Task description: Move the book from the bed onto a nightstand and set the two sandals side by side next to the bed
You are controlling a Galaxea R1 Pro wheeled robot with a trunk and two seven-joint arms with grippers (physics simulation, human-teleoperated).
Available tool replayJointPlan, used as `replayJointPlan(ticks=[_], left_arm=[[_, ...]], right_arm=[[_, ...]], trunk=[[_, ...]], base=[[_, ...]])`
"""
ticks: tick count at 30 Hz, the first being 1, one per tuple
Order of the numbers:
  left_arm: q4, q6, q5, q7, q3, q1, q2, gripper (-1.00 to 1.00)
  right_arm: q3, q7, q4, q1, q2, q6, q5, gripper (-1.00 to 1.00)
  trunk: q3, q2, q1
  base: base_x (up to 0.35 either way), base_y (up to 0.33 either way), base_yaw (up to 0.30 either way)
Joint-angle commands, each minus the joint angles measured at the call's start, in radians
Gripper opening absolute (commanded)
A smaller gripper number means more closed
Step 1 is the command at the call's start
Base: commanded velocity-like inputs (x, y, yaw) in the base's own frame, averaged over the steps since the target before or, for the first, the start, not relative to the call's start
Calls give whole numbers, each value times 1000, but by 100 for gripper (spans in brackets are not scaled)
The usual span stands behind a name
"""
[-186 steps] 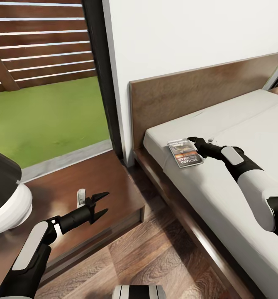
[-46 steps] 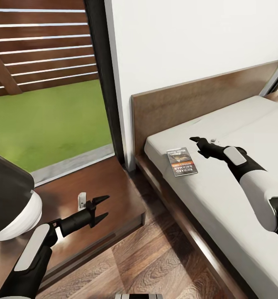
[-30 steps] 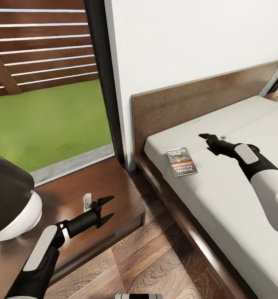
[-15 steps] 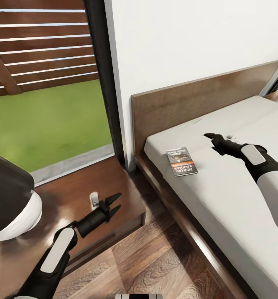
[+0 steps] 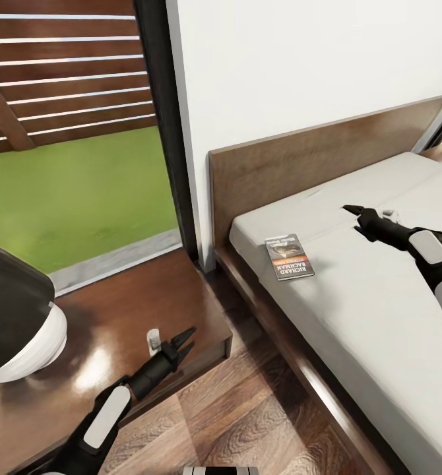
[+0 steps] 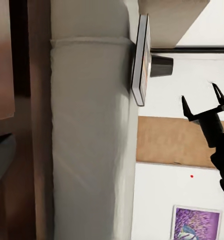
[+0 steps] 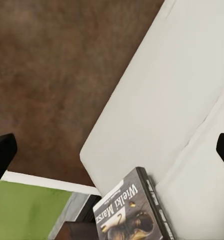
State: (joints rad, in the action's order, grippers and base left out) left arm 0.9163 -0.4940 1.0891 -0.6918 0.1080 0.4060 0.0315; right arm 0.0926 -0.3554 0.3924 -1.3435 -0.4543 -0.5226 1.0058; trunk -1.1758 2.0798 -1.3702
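Left gripper [image 5: 181,341]: fingers spread and empty, low at the front edge of the nightstand, pointing toward the bed.
Small white object [image 5: 154,339]: part of the left arm, at the gripper's wrist.
Nightstand [image 5: 115,310]: dark brown, glossy top, standing between the window and the bed, close against the bed frame.
Lamp [image 5: 13,330]: dark shade over a white rounded base, at the near left part of the nightstand top.
Floor [image 5: 247,409]: brown wood planks, showing between nightstand and bed.
Bed [image 5: 379,316]: dark wood frame and headboard, off-white mattress, running along the right side of the head view.
Book [image 5: 289,256]: flat on the mattress near the headboard end and close to the edge facing the nightstand, cover up; touched by neither gripper. Seen edge-on from the left wrist [image 6: 140,60], and cover up from the right wrist [image 7: 134,212].
Right gripper [image 5: 358,218]: fingers apart, holding nothing, hovering over the mattress well to the right of the book, tips toward the headboard; seen also from the left wrist camera [image 6: 202,102], spread and empty.
Window [image 5: 69,132]: black frame, with green grass and a slatted brown fence outside.
Wall [image 5: 300,59]: plain white, behind the headboard.
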Motion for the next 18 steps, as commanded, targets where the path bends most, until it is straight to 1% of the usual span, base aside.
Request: replayJointPlan(ticks=[1,6,9,13,18], left_arm=[[-7,-1,8,-6,6,1,1,100],[-22,18,1,-27,38,2,0,100],[-21,24,-1,-32,58,2,0,100],[-12,29,-2,-34,73,2,-1,100],[-1,36,-3,-33,81,2,-6,100]], right_arm=[[7,-2,0,-1,-1,0,5,100],[7,-94,-1,8,-36,0,2,100],[7,-136,-2,19,-54,-1,0,100],[7,-167,-9,36,-70,0,-1,100],[7,-181,-13,57,-78,2,-3,100]], trunk=[[-1,0,0],[-1,0,0],[-1,0,0],[-1,0,0],[-1,0,0]], base=[[0,0,0],[0,0,0],[0,0,0],[0,0,0],[0,0,0]])
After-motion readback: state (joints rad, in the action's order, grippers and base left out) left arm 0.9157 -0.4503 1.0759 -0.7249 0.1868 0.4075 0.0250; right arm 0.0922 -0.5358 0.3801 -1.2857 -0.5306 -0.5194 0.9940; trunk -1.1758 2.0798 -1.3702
